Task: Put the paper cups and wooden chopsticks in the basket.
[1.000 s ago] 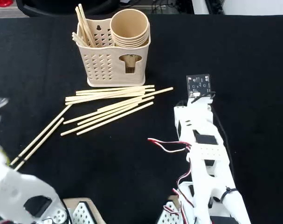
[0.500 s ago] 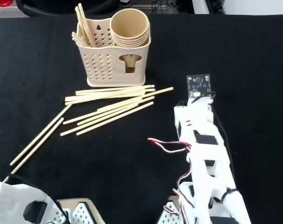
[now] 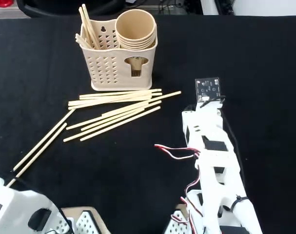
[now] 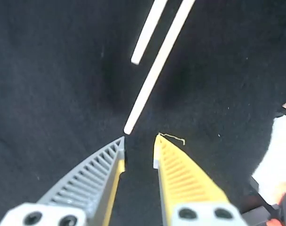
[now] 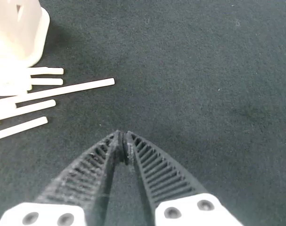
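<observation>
Two chopsticks — just beyond left hand

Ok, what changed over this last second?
The left arm drew back toward the table's near left corner, uncovering the near ends of the two stray chopsticks; the left gripper, open, holds nothing. Nothing was visibly grasped or released. The right arm, basket, paper cups and chopstick pile stayed put.
</observation>
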